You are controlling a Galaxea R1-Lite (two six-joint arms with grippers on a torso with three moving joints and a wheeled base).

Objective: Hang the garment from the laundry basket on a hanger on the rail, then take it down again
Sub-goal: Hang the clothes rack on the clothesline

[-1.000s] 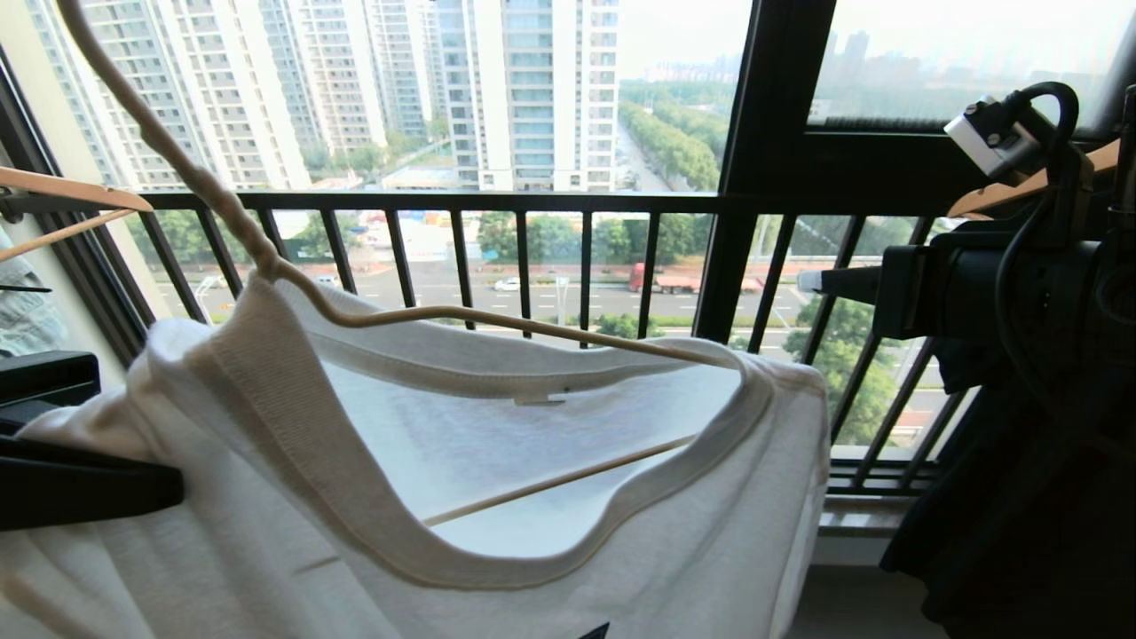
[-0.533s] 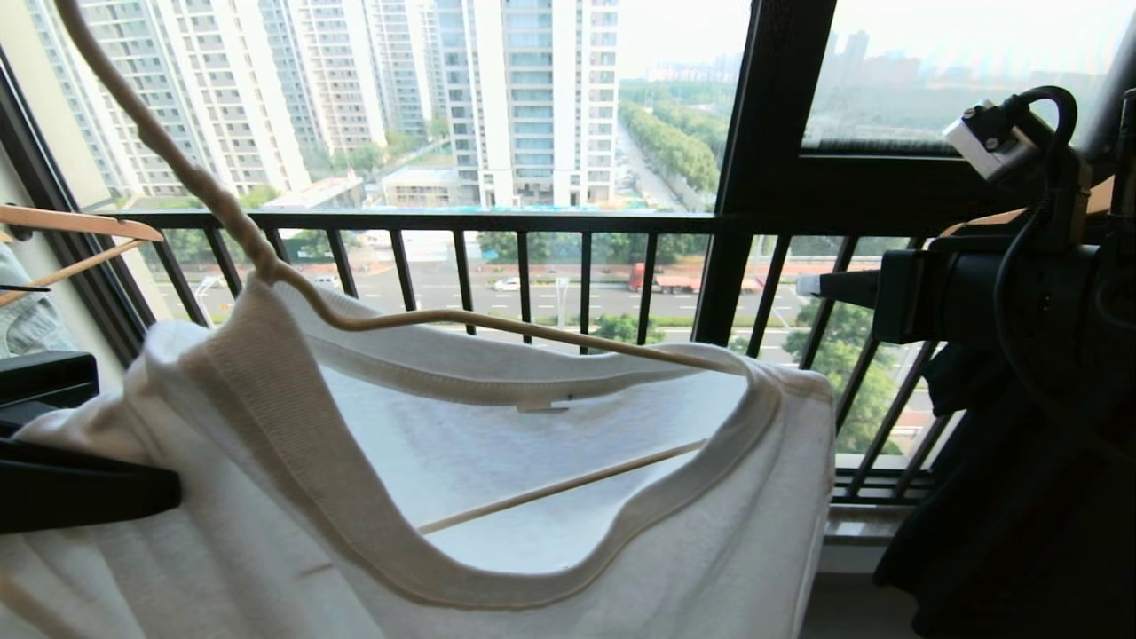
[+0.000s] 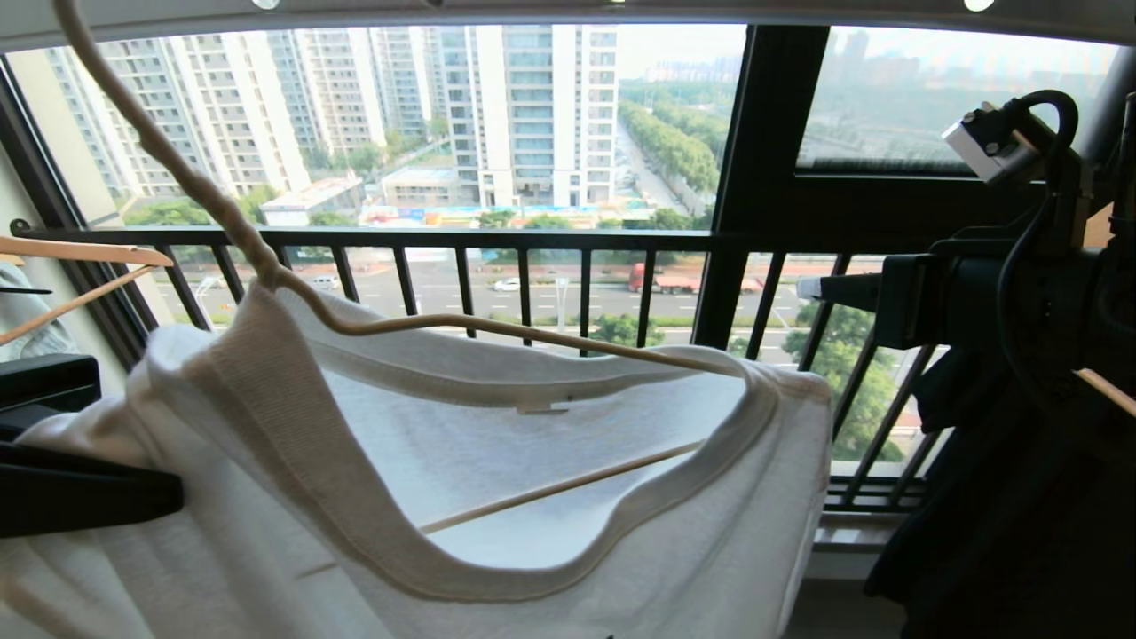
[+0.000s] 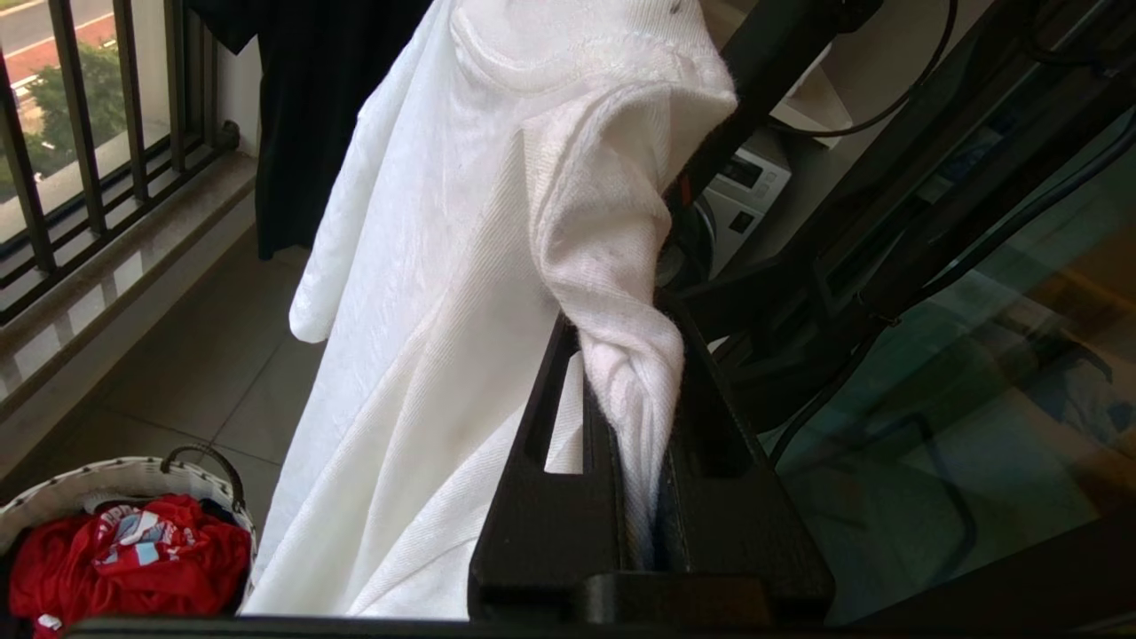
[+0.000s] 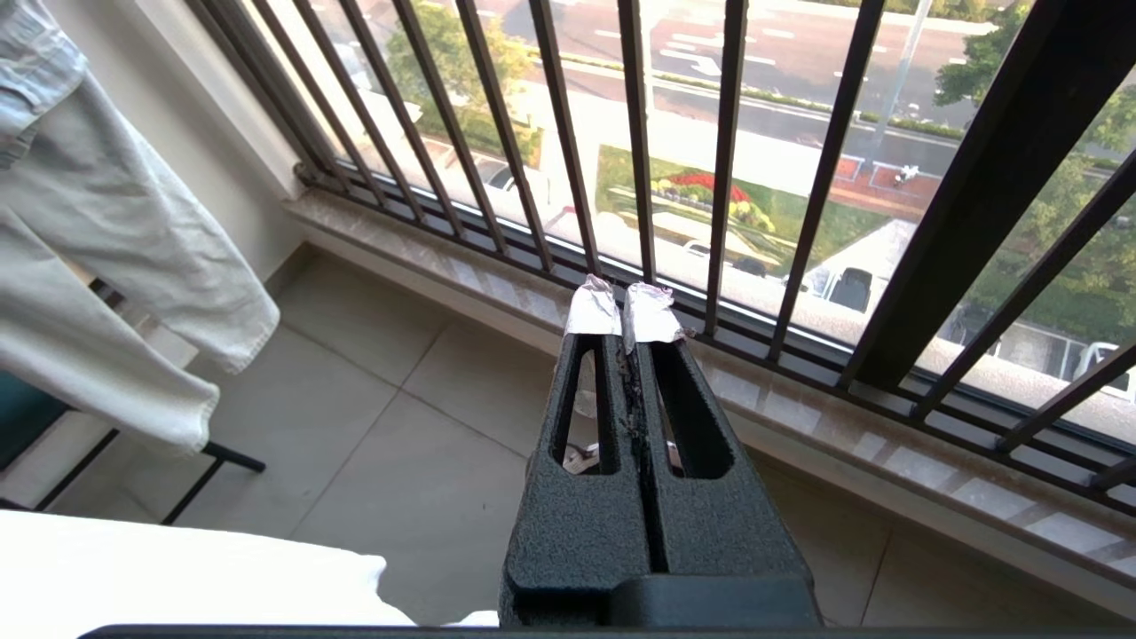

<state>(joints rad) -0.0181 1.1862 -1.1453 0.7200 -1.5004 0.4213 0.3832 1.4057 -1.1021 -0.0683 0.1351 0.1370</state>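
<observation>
Hazy daylight pours through the window (image 3: pixel 550 133), backlighting the garment (image 3: pixel 497 497) so its fabric glows translucent. The right arm (image 3: pixel 1021 302) sits in near-black silhouette. Straight lines bow toward the head view's edges. The distant skyline looks washed out.

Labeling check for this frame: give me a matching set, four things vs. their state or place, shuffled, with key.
1. garment
2. left gripper
3. right gripper
4. laundry basket

A. shut, holding nothing, pointing at the window bars
B. on the floor, red clothing inside
C. draped on the hanger
D. shut on a fold of white cloth

Pairs: 1-C, 2-D, 3-A, 4-B
</observation>
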